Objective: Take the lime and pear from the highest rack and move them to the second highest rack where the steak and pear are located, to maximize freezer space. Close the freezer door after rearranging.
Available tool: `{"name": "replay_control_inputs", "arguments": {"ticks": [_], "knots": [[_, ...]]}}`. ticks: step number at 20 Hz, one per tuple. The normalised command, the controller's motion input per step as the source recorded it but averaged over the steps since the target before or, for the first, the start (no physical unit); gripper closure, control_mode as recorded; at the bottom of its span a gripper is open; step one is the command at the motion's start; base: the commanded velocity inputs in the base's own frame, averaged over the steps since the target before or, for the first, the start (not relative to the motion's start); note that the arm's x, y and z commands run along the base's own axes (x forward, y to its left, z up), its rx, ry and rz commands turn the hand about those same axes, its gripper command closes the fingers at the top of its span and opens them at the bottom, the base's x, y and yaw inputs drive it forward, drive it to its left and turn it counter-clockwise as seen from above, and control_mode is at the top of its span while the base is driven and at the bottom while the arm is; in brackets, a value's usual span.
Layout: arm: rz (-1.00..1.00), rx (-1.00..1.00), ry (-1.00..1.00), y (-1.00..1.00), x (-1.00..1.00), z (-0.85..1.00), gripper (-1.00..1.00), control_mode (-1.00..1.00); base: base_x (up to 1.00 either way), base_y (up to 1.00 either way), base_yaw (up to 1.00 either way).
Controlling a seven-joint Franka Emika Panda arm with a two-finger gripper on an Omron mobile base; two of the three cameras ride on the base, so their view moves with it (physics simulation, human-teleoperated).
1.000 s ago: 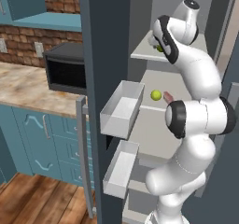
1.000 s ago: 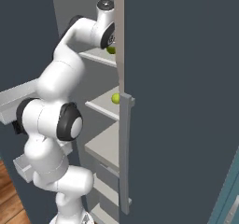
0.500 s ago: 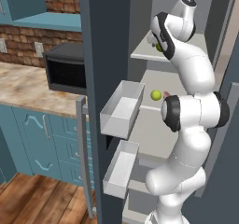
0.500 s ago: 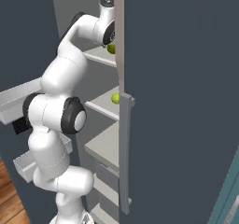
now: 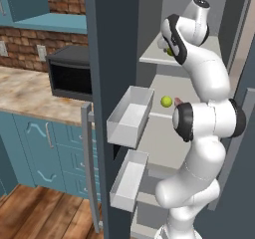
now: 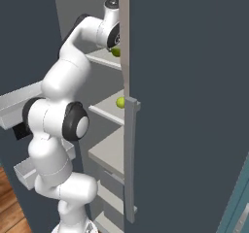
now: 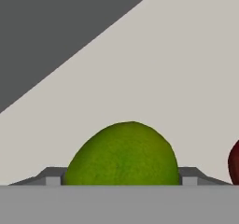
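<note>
The gripper point(image 7: 122, 180) is seen at the highest rack point(image 5: 152, 58) of the freezer point(image 5: 239, 198), its fingers point(image 7: 52, 176) spread to either side of the lime point(image 7: 122, 154), which sits between them; whether the pads are pressed against it cannot be told. The dark red pear point(image 7: 235, 162) is found just beside the lime, at the right edge of the hand view. Below the gripper, a small yellow-green pear point(image 5: 166, 101) is seen on the second rack. The freezer door point(image 5: 105, 73) is swung open.

The lime point(image 7: 122, 154) sits on the highest rack point(image 5: 152, 58), with the small pear point(image 5: 166, 101) one shelf below.
</note>
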Motion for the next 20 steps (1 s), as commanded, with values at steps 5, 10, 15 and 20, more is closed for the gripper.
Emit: {"name": "replay_control_inputs", "arguments": {"ticks": [5,10,15,20], "knots": [[0.00,0.00,0.00,0.00,0.00,-0.39,1.00,-1.00,0.00,0.00,0.00],[0.00,0.00,-0.10,0.17,-0.13,-0.53,1.00,-1.00,0.00,0.00,0.00],[-0.01,0.00,-0.06,0.20,-0.48,-0.65,1.00,-1.00,0.00,0.00,0.00],[-0.03,0.00,-0.16,0.15,-0.99,-0.40,1.00,-1.00,0.00,0.00,0.00]]}}
